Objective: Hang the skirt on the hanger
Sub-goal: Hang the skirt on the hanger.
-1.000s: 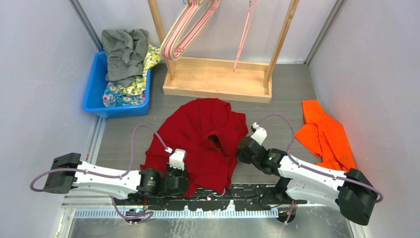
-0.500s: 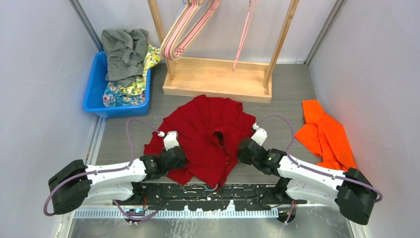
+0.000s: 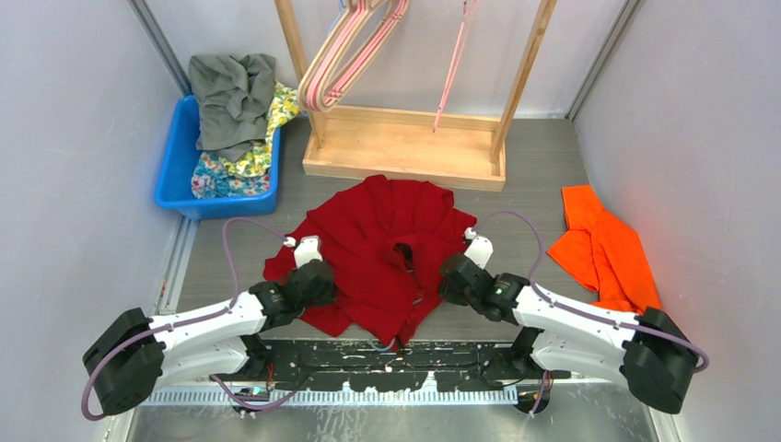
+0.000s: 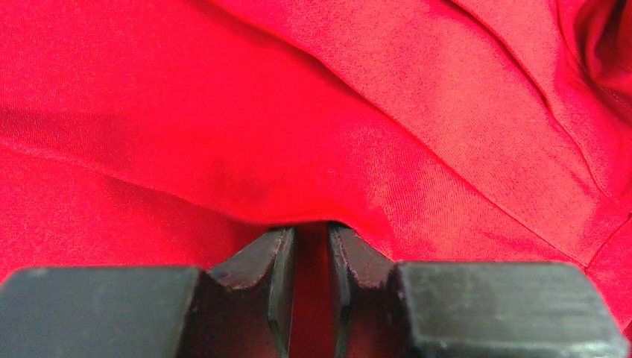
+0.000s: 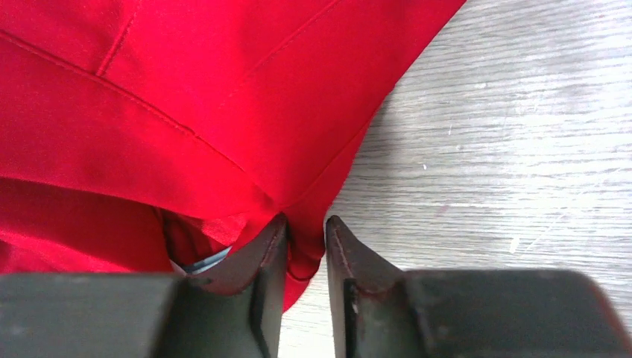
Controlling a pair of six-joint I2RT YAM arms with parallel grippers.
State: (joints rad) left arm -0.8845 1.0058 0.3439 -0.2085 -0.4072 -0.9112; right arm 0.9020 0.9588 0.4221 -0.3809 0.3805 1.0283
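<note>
Over the last second I have swung my left arm away from the near edge of the table, drawing the cloth along with it. The red skirt now lies more spread out than it did, and its left side no longer trails back toward my base. My left gripper is part open at a fold of the skirt's left part; in the wrist view the red fabric bunches right at the narrow gap between the fingertips. My right gripper has barely moved and is opening at the skirt's right edge just where it meets the bare tabletop, the cloth loosely between its fingers. I judge this to be the spreading step: with a gripper at each side, I can open the garment before taking it anywhere. The skirt rests flat on the table between my two grippers and the wooden rack, where the pink hangers hang untouched. Its long axis now runs roughly side to side, from one gripper to the other. A rounded, fanned edge faces the rack, a narrower tip points back toward my bases, and a dark opening shows near the right gripper, though I cannot tell whether it is the waist.
</note>
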